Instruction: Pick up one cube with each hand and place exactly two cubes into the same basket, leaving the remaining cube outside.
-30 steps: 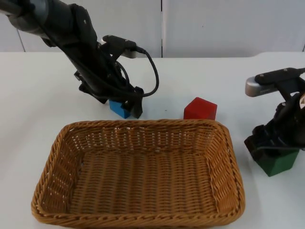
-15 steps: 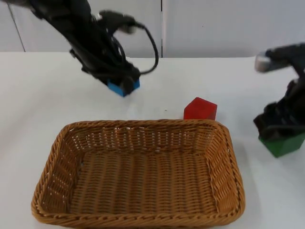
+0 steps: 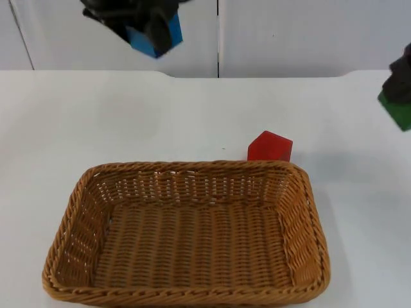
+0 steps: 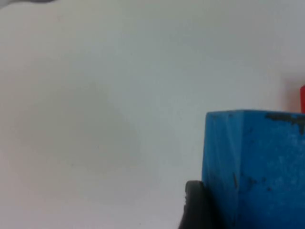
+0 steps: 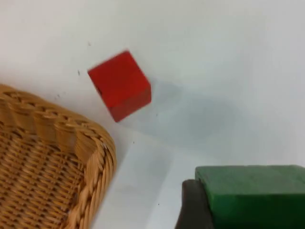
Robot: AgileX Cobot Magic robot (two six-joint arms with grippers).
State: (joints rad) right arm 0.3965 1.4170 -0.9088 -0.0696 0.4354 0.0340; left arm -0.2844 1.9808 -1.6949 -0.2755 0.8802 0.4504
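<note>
Left fingers w/ blue cube, right fingers (green cube)

This looks like a robotics lab or test bench rather than a home — a plain white table top ends at a grey partition wall made of flat panels with a seam between them. What lies on the table looks like trial props, not household clutter — a woven wicker basket and a plain painted red cube just behind its far rim. Black robot grippers hold a blue cube and a green cube up off the table.
</note>
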